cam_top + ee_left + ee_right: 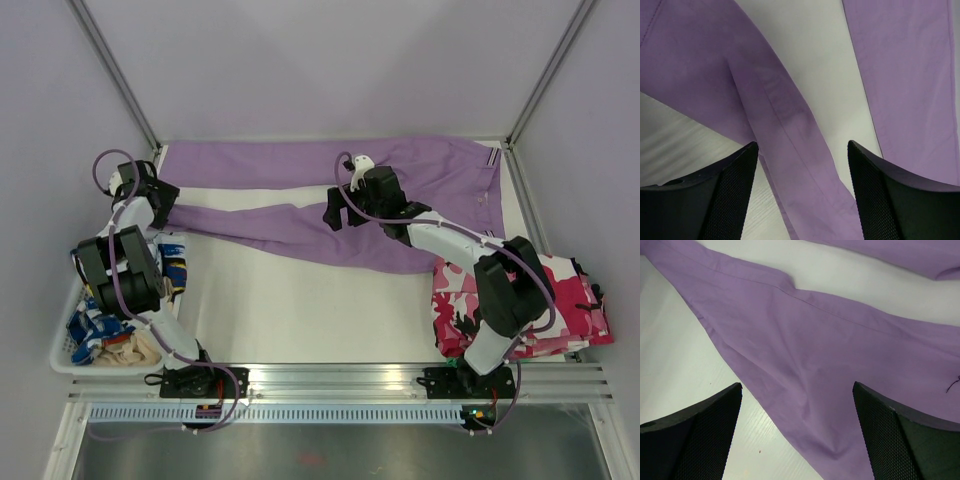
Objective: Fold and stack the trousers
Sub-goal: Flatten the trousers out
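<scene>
The lilac trousers (290, 165) lie flat across the back of the table, waist to the right and both legs running left with a strip of white table between them. My left gripper (168, 196) hovers over the far left end of the near leg. Its jaws stand apart over a narrow fold of the trousers (790, 115) and are not clamped on it (802, 145). My right gripper (333, 212) is above the middle of the near leg. It is open (797, 385) over the trousers (815, 340), close to that leg's far edge.
A folded pink, white and black camouflage garment (560, 300) lies at the right, beside the right arm. A white basket (60, 345) holding blue-and-white clothing (90, 325) sits at the left edge. Metal frame posts rise at the back corners.
</scene>
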Motion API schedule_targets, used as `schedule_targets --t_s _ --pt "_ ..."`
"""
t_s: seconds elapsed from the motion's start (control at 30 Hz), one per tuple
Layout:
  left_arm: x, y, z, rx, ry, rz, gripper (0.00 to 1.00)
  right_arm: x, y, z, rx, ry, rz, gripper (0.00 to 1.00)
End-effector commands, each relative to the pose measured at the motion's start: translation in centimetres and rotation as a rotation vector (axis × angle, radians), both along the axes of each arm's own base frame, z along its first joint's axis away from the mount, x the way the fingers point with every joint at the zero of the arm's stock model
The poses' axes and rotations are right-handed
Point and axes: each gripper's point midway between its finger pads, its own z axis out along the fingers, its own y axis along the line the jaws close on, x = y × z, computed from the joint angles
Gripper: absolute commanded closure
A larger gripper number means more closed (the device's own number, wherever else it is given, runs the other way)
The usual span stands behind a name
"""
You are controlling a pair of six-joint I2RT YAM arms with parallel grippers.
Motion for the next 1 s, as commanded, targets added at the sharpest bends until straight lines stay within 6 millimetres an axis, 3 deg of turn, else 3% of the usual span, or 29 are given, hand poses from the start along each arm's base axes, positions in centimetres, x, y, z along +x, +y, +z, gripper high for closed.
schedule_targets --t_s 0.0,0.13,0.27,0.37,0.53,0.6,0.63,0.67,0.7,0.73,0.77,0.83,0.93,0.97 --pt "1.4 1.5 0.2 0.012 -0.006 0.044 0.23 1.5 0.6 0.0 0.000 -0.030 -0.006 0.02" --pt "1.8 2.1 -1.5 0.019 0.059 0.044 0.32 2.2 0.9 -0.5 -0.016 -0.024 -0.007 0.02" --pt "2.2 2.3 -1.9 0.025 0.062 0.044 0.78 2.6 0.8 -0.5 -0.030 -0.036 -0.014 0.02" --pt "2.4 2.9 -0.4 0.072 0.045 0.033 0.98 2.7 0.6 -0.4 -0.042 -0.045 -0.018 0.02" --pt "2.7 5.3 5.9 0.226 0.006 0.059 0.98 2.8 0.5 -0.6 -0.044 -0.040 -0.021 0.02" --pt "2.8 5.9 7.0 0.270 0.029 0.042 0.98 2.8 0.6 -0.7 -0.037 -0.034 -0.023 0.02" --pt "3.3 6.1 6.1 0.281 0.056 0.018 0.98 2.9 0.7 -0.7 -0.032 -0.036 -0.024 0.02" --pt "4.5 6.4 7.1 0.310 0.050 -0.020 0.98 2.9 0.9 -0.8 -0.026 -0.034 -0.019 0.02" --pt "4.8 5.9 6.0 0.285 0.086 -0.061 0.97 2.8 1.1 -0.8 -0.018 -0.027 -0.018 0.02" --pt "5.4 5.8 3.2 0.260 0.141 -0.095 0.96 2.8 1.3 -0.8 -0.007 -0.029 -0.013 0.02" --pt "6.4 5.7 3.5 0.261 0.136 -0.115 0.96 2.8 1.4 -1.1 -0.004 -0.023 -0.010 0.02" --pt "7.0 4.8 0.6 0.210 0.170 -0.156 0.96 3.0 1.6 -1.0 0.003 -0.019 -0.013 0.02" --pt "7.7 3.2 -0.7 0.172 0.143 -0.196 0.95 3.0 1.4 -1.2 -0.002 -0.011 -0.018 0.02" --pt "7.8 2.8 -0.2 0.177 0.128 -0.205 0.93 2.9 1.4 -1.0 -0.005 -0.013 -0.019 0.02"
